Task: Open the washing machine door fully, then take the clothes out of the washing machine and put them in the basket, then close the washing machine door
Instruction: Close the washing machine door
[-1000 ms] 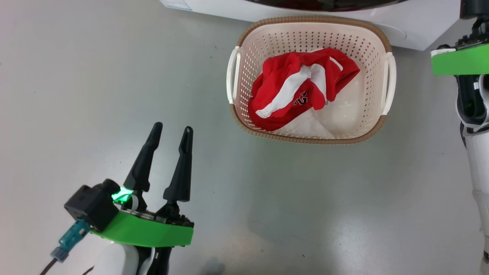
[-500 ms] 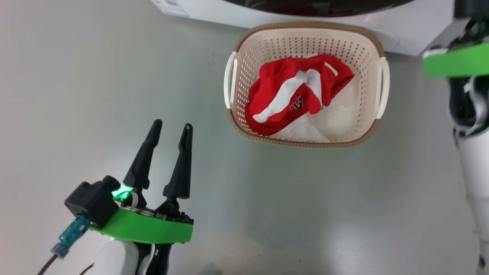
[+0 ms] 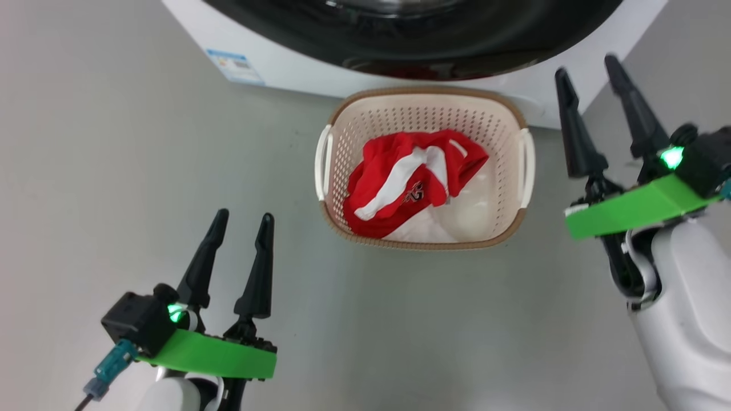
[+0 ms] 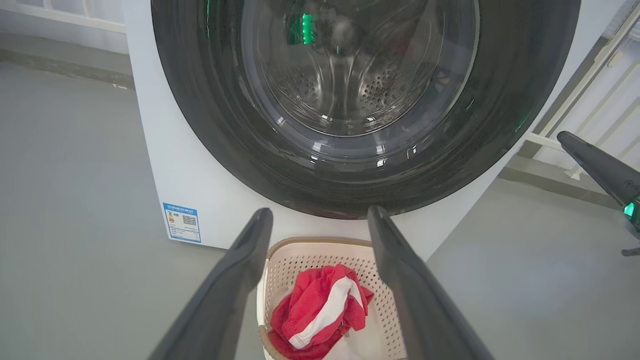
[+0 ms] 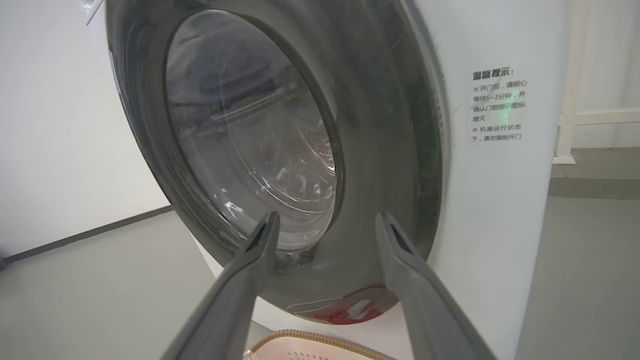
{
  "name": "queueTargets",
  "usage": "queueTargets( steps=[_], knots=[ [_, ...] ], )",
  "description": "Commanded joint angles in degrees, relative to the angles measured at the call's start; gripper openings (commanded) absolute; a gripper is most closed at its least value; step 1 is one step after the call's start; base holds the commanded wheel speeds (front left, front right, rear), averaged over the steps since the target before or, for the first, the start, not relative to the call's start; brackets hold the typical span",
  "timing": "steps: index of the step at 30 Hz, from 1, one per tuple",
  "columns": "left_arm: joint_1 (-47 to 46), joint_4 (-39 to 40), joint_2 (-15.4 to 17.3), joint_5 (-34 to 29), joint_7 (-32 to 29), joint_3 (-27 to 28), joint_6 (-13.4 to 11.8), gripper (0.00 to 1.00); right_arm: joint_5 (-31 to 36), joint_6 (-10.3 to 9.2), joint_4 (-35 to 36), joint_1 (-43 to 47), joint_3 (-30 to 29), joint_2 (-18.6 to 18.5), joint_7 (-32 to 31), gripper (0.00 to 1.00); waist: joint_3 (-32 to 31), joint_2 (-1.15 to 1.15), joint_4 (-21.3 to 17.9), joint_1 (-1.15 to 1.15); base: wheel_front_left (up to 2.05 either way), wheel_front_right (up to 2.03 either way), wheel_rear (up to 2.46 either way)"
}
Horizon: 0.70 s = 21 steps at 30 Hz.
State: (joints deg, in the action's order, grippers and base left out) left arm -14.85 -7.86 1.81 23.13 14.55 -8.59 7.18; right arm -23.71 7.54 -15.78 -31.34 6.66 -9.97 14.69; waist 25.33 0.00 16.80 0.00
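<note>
The washing machine [image 3: 297, 71] is a white box with smooth panels, and its one round washing machine door [image 3: 411, 34], glossy black about a bulging clear window, lies flush against the front; the left wrist view shows perforated steel behind the glass. One small blue sticker [image 4: 182, 222] sits low on the front, and one printed notice [image 5: 497, 106] beside the door. On the smooth grey floor [image 3: 143, 171], just before the machine, stands one basket [image 3: 400, 117] of cream perforated plastic, a rounded rectangle with a brown woven-look rim and two pale side handles. In it lie the clothes [image 3: 394, 182], one crumpled heap of soft red fabric with a white stripe and some lettering; how many garments it holds I cannot tell. There are two tools, each with two long, dark, tapering fingers [image 4: 220, 295]. The left tool [image 3: 244, 216] is spread wide and holds nothing, well apart from the basket at its lower left. The right tool [image 3: 586, 64] is likewise wide and empty, near the basket's right handle but clear of it.
</note>
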Motion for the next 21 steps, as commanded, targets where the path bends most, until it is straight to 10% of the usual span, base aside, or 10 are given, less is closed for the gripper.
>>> queueTargets(
  steps=[1, 21],
  knots=[
    [1.5, 0.6, 1.1, -1.0, 0.4, 2.4, 0.3, 1.00, -0.3, -0.05, 1.4, 2.7, 1.1, 1.2, 0.3, 1.00, -3.3, 0.00, -2.4, 0.00, 0.00, 0.00, 0.00],
    [6.2, -1.2, 1.1, -5.5, 0.4, 7.2, 0.3, 1.00, -1.2, -0.05, 4.3, 18.6, -0.2, 3.4, 0.3, 1.00, -12.0, 0.00, -9.5, 0.00, 0.00, 0.00, 0.00]
  ],
)
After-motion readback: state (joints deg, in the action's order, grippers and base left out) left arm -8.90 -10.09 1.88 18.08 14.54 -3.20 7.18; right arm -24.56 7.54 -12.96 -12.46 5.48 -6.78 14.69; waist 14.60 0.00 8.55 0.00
